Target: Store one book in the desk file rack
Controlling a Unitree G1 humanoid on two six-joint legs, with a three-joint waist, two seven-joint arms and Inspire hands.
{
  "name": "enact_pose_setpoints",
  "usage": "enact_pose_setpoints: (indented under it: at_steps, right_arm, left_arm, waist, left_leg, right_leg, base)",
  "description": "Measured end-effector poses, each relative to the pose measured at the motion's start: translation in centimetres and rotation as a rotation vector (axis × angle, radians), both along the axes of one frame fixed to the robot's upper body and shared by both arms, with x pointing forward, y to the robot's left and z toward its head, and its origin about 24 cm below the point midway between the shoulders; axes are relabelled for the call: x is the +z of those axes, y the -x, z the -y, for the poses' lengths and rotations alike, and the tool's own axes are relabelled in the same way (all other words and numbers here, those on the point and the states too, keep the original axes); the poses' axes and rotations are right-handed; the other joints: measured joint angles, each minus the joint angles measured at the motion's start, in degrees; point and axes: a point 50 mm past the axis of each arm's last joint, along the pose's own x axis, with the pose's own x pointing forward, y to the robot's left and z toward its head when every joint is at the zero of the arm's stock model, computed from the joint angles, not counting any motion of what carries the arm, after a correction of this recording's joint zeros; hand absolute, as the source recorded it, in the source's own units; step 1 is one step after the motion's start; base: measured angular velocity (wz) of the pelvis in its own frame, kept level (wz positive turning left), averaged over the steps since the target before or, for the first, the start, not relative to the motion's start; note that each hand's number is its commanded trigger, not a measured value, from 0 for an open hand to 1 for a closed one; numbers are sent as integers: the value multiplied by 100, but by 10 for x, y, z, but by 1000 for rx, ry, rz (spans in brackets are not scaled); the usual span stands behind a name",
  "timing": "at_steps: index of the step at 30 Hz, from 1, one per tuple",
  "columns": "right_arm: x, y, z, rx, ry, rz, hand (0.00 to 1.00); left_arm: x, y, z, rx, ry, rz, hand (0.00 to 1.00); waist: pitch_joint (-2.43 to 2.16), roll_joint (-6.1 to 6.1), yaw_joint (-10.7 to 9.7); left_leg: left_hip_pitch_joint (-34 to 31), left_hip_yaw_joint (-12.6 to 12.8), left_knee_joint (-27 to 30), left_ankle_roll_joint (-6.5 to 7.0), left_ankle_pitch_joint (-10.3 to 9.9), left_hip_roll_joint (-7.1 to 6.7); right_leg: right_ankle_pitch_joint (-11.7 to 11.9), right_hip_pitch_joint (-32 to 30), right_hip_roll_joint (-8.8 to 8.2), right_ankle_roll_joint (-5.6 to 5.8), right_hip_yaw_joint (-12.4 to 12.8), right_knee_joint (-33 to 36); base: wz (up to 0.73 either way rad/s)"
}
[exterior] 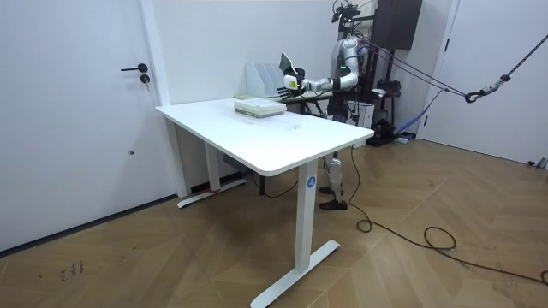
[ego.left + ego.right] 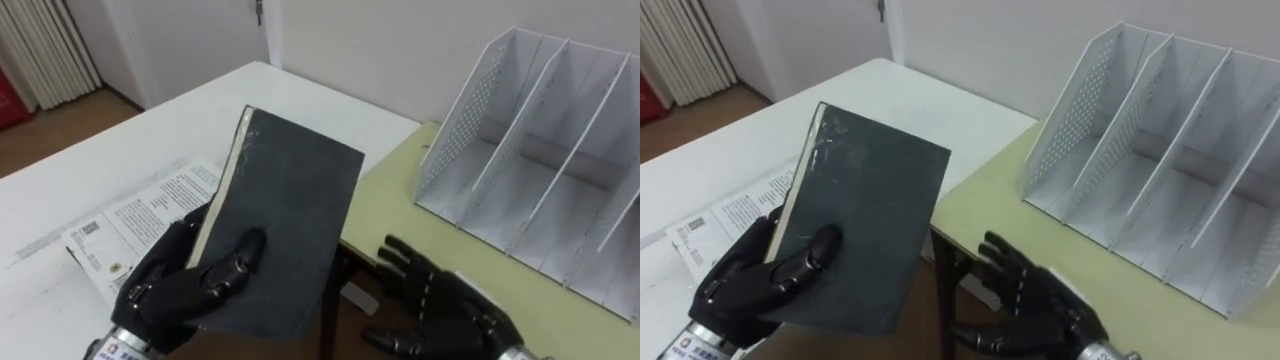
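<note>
The left hand [image 2: 185, 285] is clamped on the lower end of the dark book [image 2: 290, 200], thumb across the cover and fingers curled behind. The book stands tilted in the air above the right edge of the white bench [image 2: 150, 130], to the right of the printed papers [image 2: 140, 215]. That low grip probably leaves the top end free to enter a slot. The right hand [image 2: 440, 300] hovers with fingers spread, holding nothing, over the near edge of the green bench [image 2: 400, 190], likely ready to steady the book. The file rack [image 2: 465, 110], its slots empty, stands toward that bench's far right, well apart from the book.
</note>
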Motion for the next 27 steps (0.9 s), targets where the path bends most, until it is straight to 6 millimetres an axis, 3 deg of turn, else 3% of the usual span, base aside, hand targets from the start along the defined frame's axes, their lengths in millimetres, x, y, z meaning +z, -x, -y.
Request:
enact_pose_setpoints:
  at_steps: [9, 14, 21, 27]
  right_arm:
    - [22, 2, -3, 157, -143, 75, 0]
    - [21, 4, -13, 218, -214, 51, 0]
    - [20, 9, -34, 327, -323, 19, 0]
    - [20, 11, -37, 346, -376, 5, 0]
  left_arm:
    - [-6, 2, -6, -58, 37, -30, 100]
    - [-18, 4, -5, -82, 49, -103, 100]
    - [-17, 3, 1, -173, 83, -101, 100]
    - [-15, 3, 2, -193, 109, -105, 100]
  waist:
    - [-7, -17, 114]
    - [3, -24, 124]
    - [-16, -22, 143]
    - [-17, 27, 143]
  left_leg:
    - [38, 31, 4, -1, -1, 13]
    - [12, 33, 51, 2, -5, 11]
    - [-179, 35, 183, -1, -4, 26]
    - [-197, 28, 190, -6, -21, 27]
  right_leg:
    - [4, -9, 8, -8, 72, 62]
    - [-1, -81, 10, -15, 126, 138]
    - [-29, -238, 9, -45, 132, 237]
    - [-27, -234, 14, -43, 127, 232]
  base:
    - [-1]
    - [-1]
    - [0]
    - [0]
